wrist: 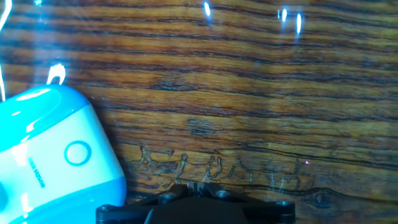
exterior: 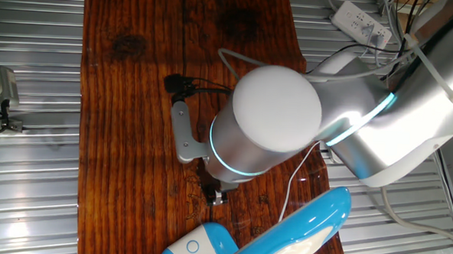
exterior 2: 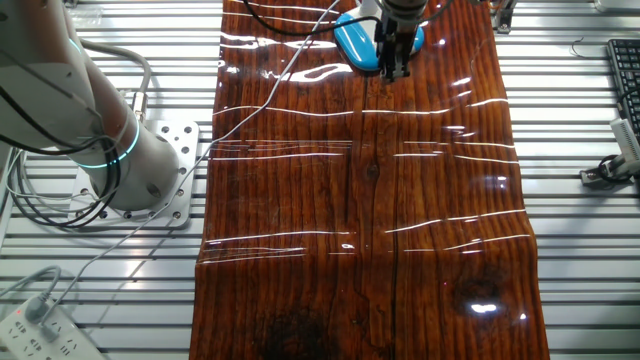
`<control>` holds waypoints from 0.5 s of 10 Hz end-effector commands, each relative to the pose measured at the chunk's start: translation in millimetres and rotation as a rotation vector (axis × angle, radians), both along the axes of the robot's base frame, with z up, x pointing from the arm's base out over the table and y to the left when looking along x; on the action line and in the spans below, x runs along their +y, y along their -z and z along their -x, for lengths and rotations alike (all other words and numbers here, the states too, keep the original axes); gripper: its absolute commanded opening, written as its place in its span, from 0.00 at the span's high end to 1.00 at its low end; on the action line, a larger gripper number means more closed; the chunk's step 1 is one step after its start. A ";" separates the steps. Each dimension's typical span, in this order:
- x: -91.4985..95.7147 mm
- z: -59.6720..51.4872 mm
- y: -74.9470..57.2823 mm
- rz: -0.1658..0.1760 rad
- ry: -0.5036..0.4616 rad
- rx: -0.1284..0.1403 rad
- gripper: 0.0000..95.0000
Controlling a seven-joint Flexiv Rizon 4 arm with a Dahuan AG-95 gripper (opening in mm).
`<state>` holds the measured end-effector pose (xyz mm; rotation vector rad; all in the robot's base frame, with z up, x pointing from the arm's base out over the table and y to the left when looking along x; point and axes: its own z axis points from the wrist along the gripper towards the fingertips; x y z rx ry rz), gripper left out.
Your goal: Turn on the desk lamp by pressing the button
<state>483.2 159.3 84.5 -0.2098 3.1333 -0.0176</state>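
Black gripper (wrist: 198, 208), its fingers closed, hangs right of the desk lamp (wrist: 50, 155) base, whose round button (wrist: 78, 153) faces up.

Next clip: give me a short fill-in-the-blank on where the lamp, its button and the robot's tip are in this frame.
1. The desk lamp is blue and ____ plastic.
2. The round button sits on the lamp's ____, not on its long arm.
3. In the hand view the button lies to the ____ of the gripper.
4. The table has a glossy ____ top.

Missing words: white; base; left; wooden
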 end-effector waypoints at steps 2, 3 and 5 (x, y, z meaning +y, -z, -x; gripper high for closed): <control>0.3 0.3 0.3 -0.021 -0.074 -0.004 1.00; 0.3 0.3 0.3 -0.026 -0.093 0.001 1.00; 0.3 0.3 0.3 -0.045 -0.152 0.014 1.00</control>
